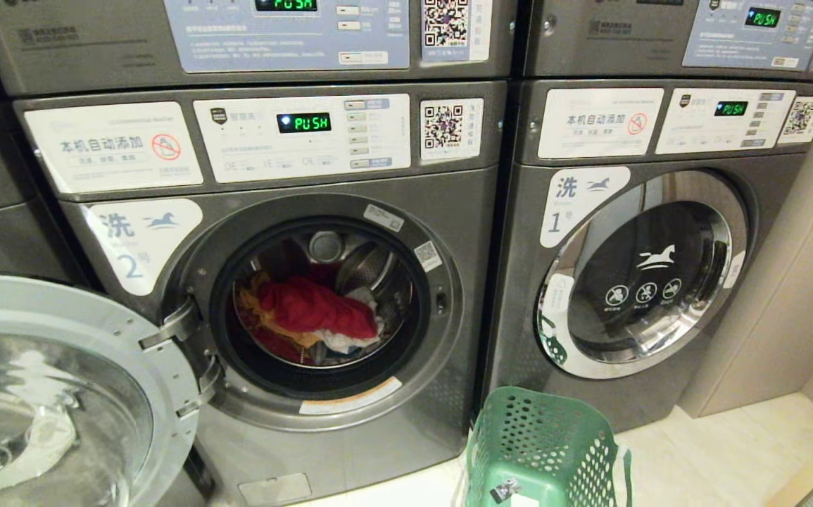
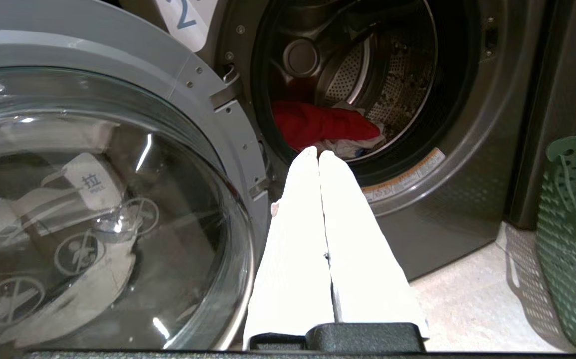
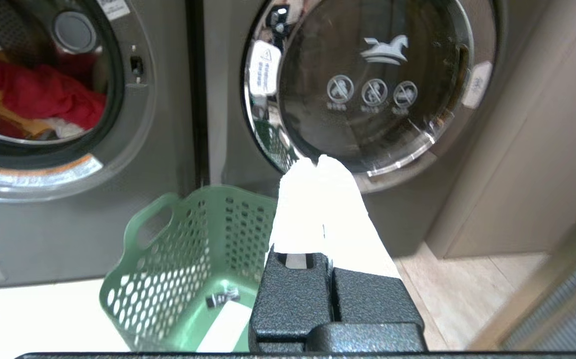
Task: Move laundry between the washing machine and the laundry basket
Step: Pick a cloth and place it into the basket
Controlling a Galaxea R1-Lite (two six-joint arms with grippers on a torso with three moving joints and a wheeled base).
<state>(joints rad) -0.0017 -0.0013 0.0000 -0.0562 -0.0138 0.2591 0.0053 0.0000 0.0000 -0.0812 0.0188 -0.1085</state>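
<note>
Both tools (image 2: 318, 153) (image 3: 317, 160) closed, wrist views only; laundry (image 1: 314, 310) inside washer (image 1: 322, 310).

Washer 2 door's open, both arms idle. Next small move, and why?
Probably send the left pincer forward into the washing machine toward the red garment. Its door is swung open, the laundry lies piled in the drum, the laundry basket holds no clothes, and both pincers, right pincer included, are shut and empty, so it must open first.

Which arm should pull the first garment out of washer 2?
Left. Its shut gripper already faces the open drum and red garment; the right gripper faces washer 1's closed door, above the basket.
</note>
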